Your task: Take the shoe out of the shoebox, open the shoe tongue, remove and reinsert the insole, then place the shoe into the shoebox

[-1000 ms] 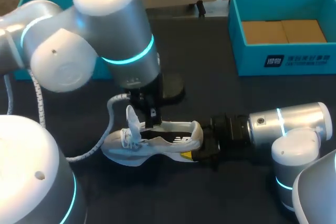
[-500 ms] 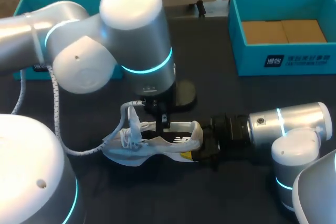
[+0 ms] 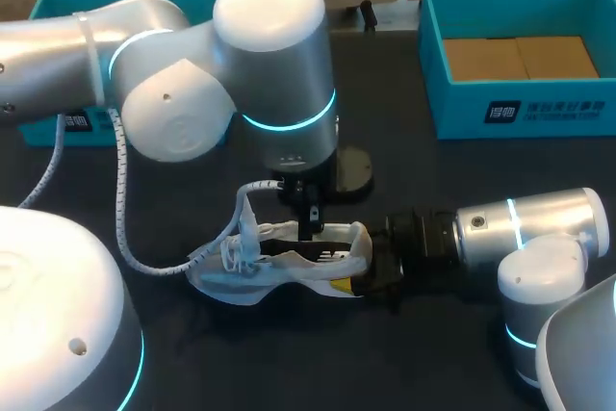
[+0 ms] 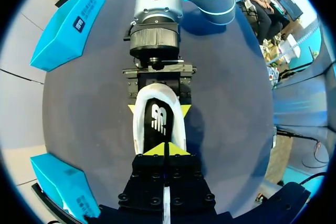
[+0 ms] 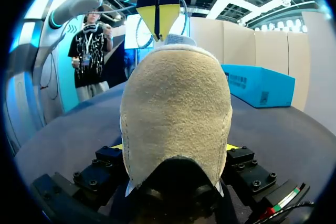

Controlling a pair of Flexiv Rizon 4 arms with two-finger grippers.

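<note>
A white shoe (image 3: pixel 252 274) lies on its sole on the dark table, toe to the left, laces loose and tongue standing up. My right gripper (image 3: pixel 362 272) is shut on the shoe's heel (image 5: pixel 176 108), a yellow fingertip (image 4: pixel 131 109) on each side. My left gripper (image 3: pixel 310 228) hangs over the shoe's opening, fingers shut tip to tip with nothing visibly between them. In the left wrist view its yellow tips (image 4: pixel 167 149) sit just above the black insole (image 4: pixel 158 121). They show again above the heel (image 5: pixel 157 18) in the right wrist view.
An open teal shoebox (image 3: pixel 520 115) with a brown cardboard floor stands at the back right. Another teal box (image 3: pixel 58 2) lies at the back left, mostly behind my left arm. The black round part behind the shoe belongs to my left arm's wrist.
My left arm has moved right along the shoe, from over the tongue to over the opening near the heel, fingers still shut. The right gripper and shoe stayed put.
</note>
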